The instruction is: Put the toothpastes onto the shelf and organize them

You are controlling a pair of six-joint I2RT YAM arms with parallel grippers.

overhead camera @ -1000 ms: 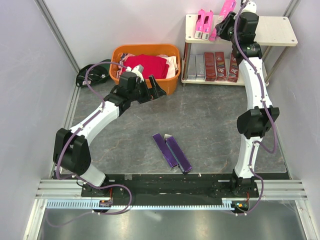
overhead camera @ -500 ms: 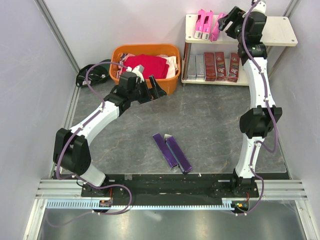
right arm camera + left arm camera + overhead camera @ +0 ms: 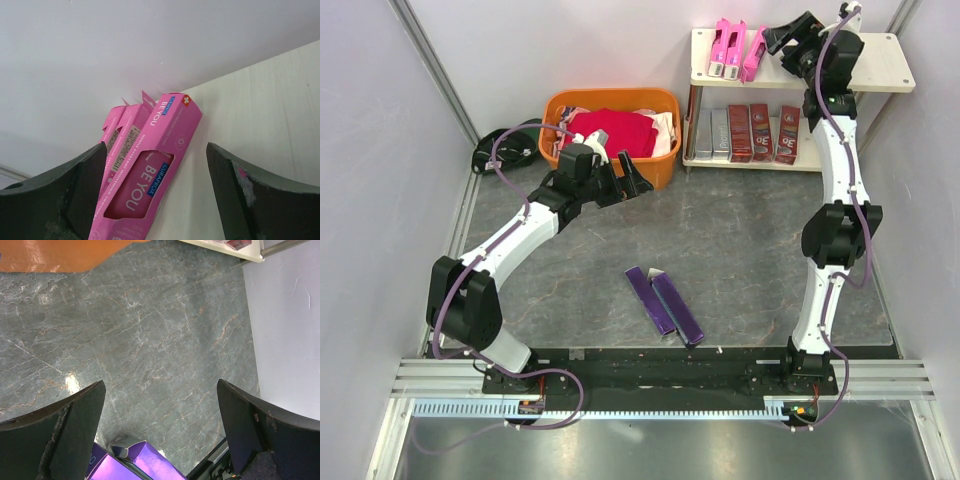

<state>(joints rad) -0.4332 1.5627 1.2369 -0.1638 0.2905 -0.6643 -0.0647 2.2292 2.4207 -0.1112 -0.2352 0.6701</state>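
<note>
The shelf point(image 3: 875, 60) stands at the back right. Three pink toothpastes point(image 3: 728, 48) lie side by side at the left of its top board, the rightmost one point(image 3: 755, 52) slightly askew. Silver-grey point(image 3: 712, 130) and dark red toothpastes point(image 3: 752, 132) fill the lower board. Two dark purple toothpastes point(image 3: 663, 305) lie on the table in front. My right gripper point(image 3: 790, 35) hovers open over the top board, just right of the pink boxes; its wrist view shows the pink box point(image 3: 150, 175) lying free below the gripper point(image 3: 156, 146). My left gripper point(image 3: 632, 180) hangs open and empty by the basket; the purple boxes point(image 3: 145, 465) are at the bottom edge below the gripper point(image 3: 160, 390).
An orange basket point(image 3: 660, 165) holding a red cloth point(image 3: 615, 130) sits at the back, left of the shelf. A black bag lies by the left wall. White walls close in the back and both sides. The shelf's top board point(image 3: 265, 125) is bare on its right half.
My right gripper opened and let go of the third pink box on the top board, then drew back to the right. The left arm has not moved.
</note>
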